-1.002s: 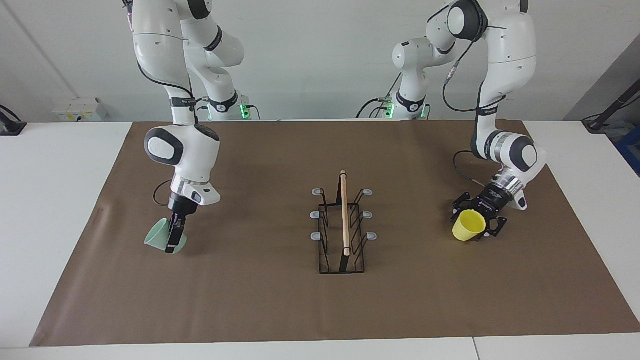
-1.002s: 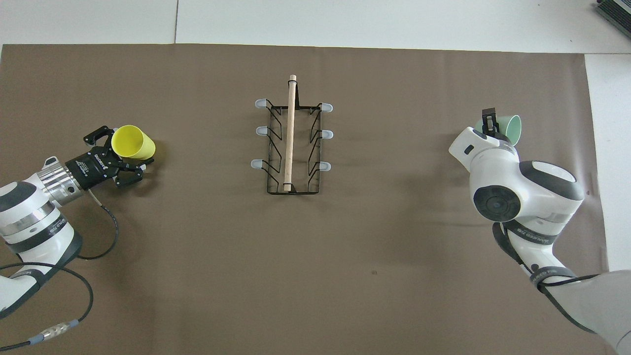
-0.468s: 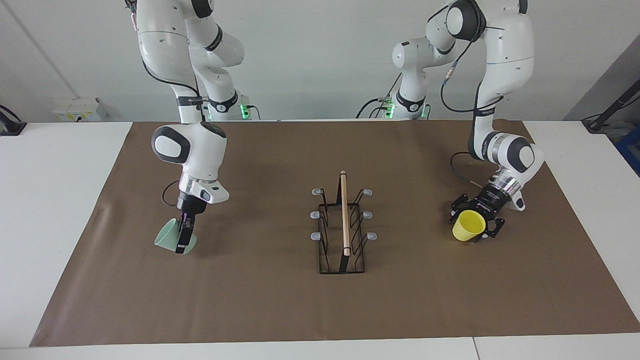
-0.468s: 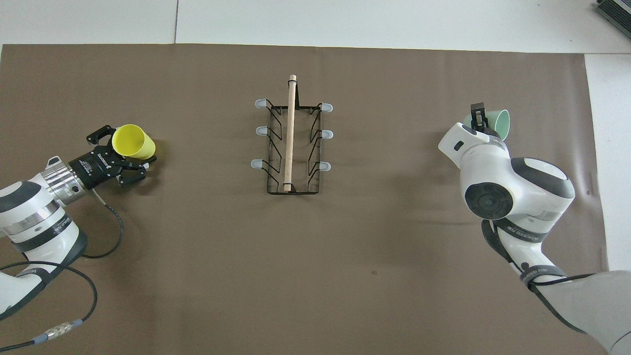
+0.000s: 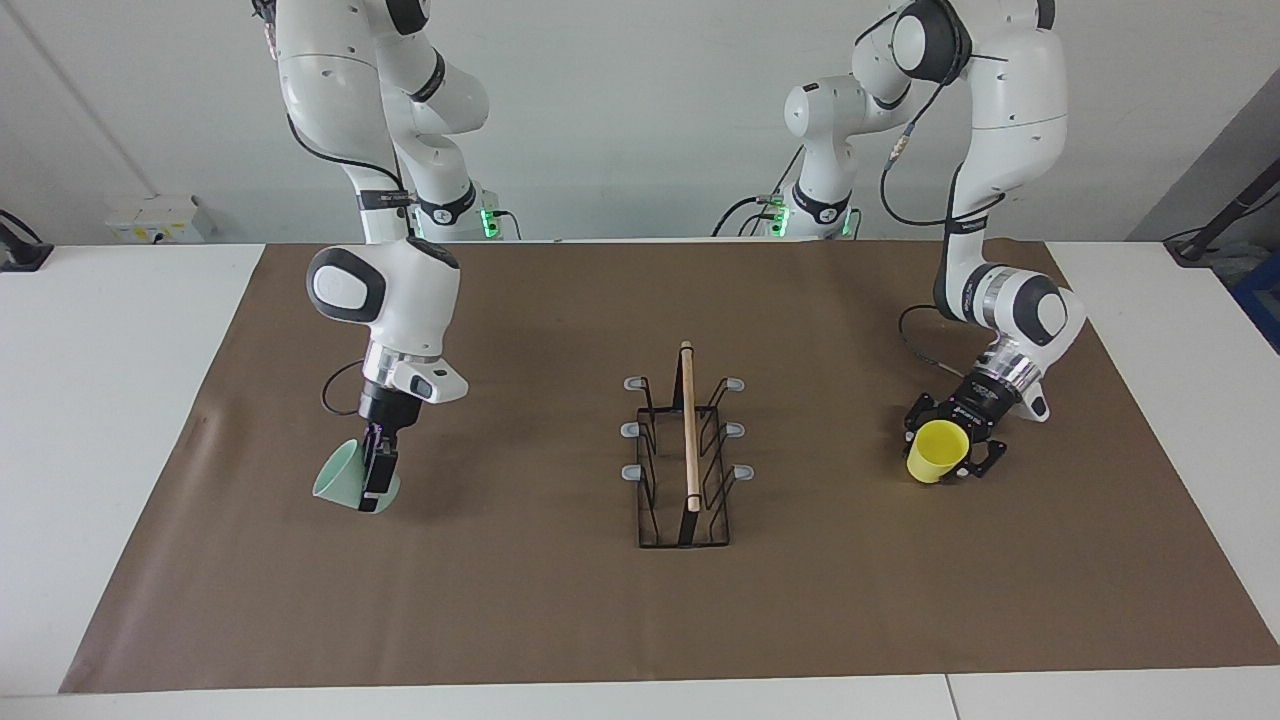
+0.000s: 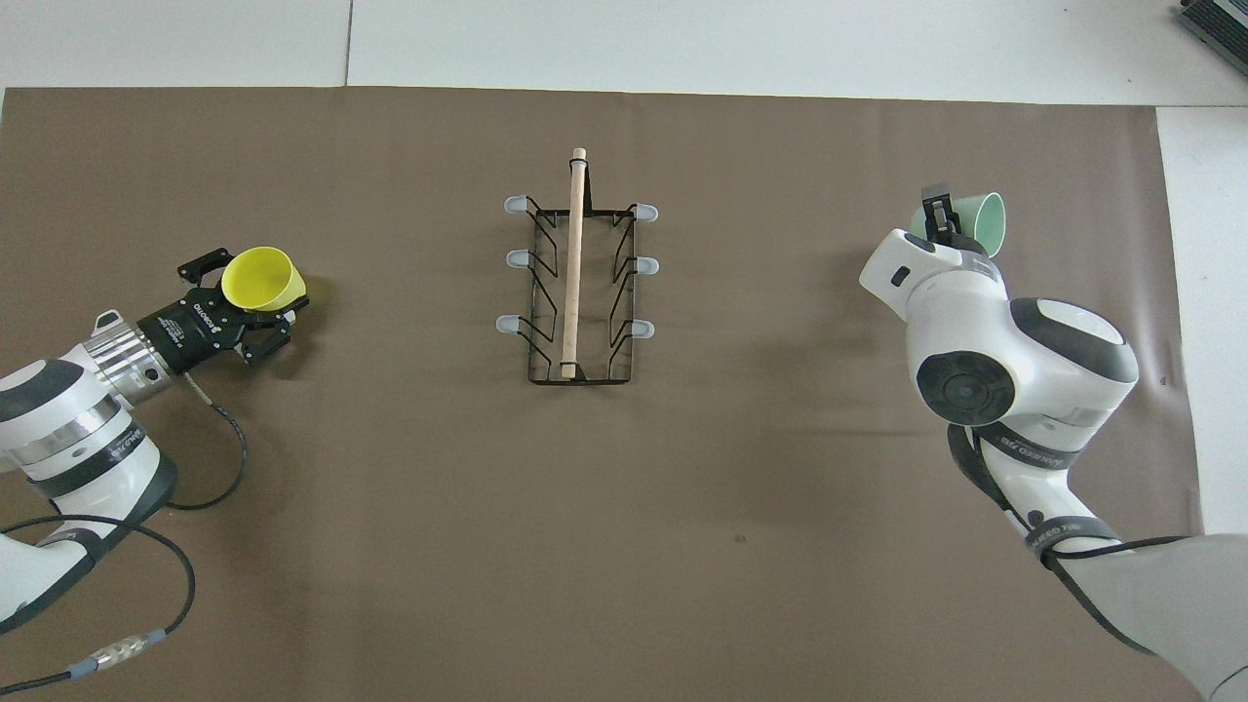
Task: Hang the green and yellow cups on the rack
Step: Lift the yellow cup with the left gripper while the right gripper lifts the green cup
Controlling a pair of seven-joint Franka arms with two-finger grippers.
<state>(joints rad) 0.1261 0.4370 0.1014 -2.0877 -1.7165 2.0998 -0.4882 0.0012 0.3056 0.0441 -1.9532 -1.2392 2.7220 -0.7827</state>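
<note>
The black wire rack (image 5: 688, 430) with a wooden rod on top stands mid-table, its grey-tipped prongs bare; it also shows in the overhead view (image 6: 575, 263). My left gripper (image 5: 948, 447) is shut on the yellow cup (image 5: 935, 452) and holds it tilted just over the mat at the left arm's end; the cup's mouth faces up in the overhead view (image 6: 259, 276). My right gripper (image 5: 377, 480) is shut around the body of the pale green cup (image 5: 338, 484) and holds it tilted over the mat at the right arm's end, as the overhead view (image 6: 987, 222) also shows.
A brown paper mat (image 5: 540, 600) covers most of the white table (image 5: 110, 400). A black cable (image 6: 210, 458) trails from the left arm's wrist over the mat. A white box (image 5: 155, 218) sits at the table's edge nearest the robots, at the right arm's end.
My right gripper has carried the green cup a little toward the rack. My left gripper has closed on the yellow cup.
</note>
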